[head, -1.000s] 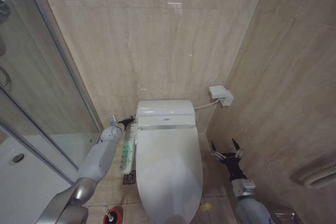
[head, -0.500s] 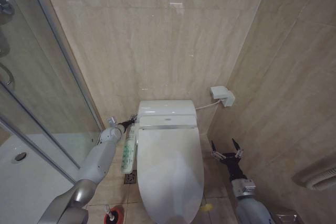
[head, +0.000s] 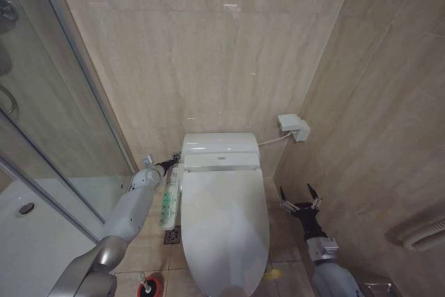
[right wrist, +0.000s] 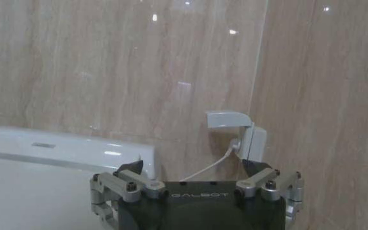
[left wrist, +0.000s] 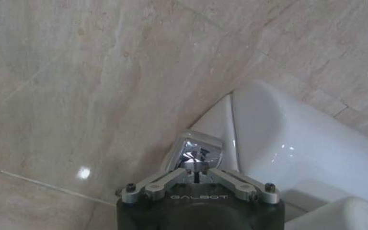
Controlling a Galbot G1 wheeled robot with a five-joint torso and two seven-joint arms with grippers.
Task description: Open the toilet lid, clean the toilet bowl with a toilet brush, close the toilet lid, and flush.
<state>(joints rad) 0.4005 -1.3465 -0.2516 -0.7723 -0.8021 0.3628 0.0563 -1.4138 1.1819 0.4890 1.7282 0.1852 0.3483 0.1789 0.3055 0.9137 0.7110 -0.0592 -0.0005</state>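
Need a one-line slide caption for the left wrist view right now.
Left gripper, fingers closed, at the chrome flush button beside the white bidet unit.

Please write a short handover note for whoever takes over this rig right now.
Left gripper: shut, its tips at the chrome flush button on the left side of the tank, next to the wall.
Right gripper: open, holding nothing, idle in the air to the right of the toilet.
Toilet lid: closed over the toilet bowl.
Toilet brush: standing in its red holder on the floor, left of the toilet.
Done, as things lie: lid closed, brush put back.
Left: the flush; whether the button is already pressed cannot be told.
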